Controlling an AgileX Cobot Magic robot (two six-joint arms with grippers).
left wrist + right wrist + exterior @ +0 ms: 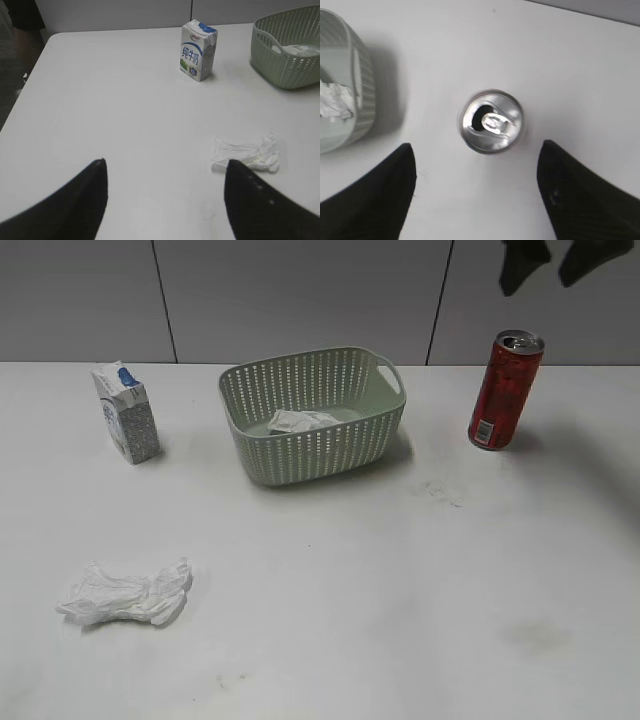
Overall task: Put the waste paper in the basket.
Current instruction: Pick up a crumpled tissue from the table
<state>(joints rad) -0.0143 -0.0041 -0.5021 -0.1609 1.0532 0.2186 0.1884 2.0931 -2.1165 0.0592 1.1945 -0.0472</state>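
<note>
The sage-green slotted basket (312,445) stands at the back middle of the table with a crumpled white paper wad (300,421) inside; it also shows in the left wrist view (287,50) and the right wrist view (350,120). Another waste paper wad (127,594) lies on the table at the front left, seen in the left wrist view (246,153) just beyond the right fingertip. My left gripper (165,165) is open and empty, out of the exterior view. My right gripper (550,260) is open and empty, high above the red can. A third wad is not in view.
A red drink can (505,390) stands right of the basket, directly below my right gripper (477,147) in the right wrist view (491,121). A white-and-blue milk carton (126,412) stands left of the basket (198,50). The table's left edge shows in the left wrist view.
</note>
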